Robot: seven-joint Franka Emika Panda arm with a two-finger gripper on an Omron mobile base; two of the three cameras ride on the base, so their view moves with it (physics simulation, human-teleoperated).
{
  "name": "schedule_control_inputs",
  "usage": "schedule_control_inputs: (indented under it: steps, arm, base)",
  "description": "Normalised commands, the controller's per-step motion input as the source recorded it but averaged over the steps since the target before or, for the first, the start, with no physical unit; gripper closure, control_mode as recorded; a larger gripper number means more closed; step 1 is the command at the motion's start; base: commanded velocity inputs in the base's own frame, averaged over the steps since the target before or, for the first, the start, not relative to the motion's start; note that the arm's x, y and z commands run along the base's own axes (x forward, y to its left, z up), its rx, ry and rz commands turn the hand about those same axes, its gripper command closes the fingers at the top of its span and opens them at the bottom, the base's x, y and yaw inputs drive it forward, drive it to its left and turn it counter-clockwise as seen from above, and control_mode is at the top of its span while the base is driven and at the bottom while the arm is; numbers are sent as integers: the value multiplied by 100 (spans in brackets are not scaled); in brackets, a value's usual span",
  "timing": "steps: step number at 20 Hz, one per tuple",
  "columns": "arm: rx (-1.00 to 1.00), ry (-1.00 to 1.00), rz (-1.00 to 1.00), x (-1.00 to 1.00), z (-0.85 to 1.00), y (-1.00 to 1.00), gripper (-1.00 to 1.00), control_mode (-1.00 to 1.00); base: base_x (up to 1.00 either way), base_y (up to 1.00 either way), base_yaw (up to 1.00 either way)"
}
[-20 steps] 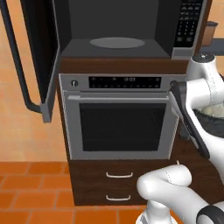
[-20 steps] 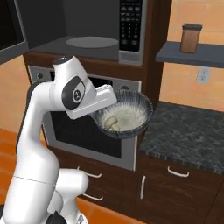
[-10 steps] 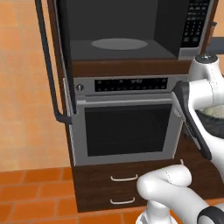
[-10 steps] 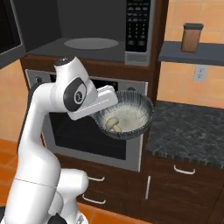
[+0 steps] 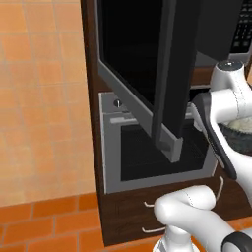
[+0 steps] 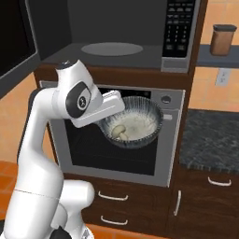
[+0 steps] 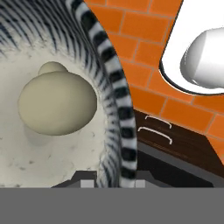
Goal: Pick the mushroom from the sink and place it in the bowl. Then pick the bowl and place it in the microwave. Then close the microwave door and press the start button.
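Moved since a second ago: both base views slid sideways, so that's the base driving, and the microwave door (image 5: 147,74) now looms right up close in the left base view.
Done so far: mushroom (image 6: 119,131) sits inside the bowl (image 6: 133,122), so step one looks finished.
Hand: gripper (image 7: 114,180) clamped on the bowl's rim, one finger each side.
Bowl spot: held in the air below the microwave (image 6: 116,37), in front of the oven (image 6: 163,154).
Left to do: bowl into the microwave, shut the door, hit start.
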Motion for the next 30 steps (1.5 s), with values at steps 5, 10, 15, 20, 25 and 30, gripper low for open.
schedule_control_inputs:
  steps: [5,10,15,20,25,30]
  arm:
    - [0,0,0,0,0,0,100,100]
    - [0,0,0,0,0,0,100,100]
    - [0,0,0,0,0,0,100,100]
    - [0,0,0,0,0,0,100,100]
    - [0,0,0,0,0,0,100,100]
    - [0,0,0,0,0,0,100,100]
  base:
    - [17,-34,0]
    - [2,-59,2]
    - [35,-20,1]
    - [45,0,0]
    - [21,0,0]
    - [-2,0,0]
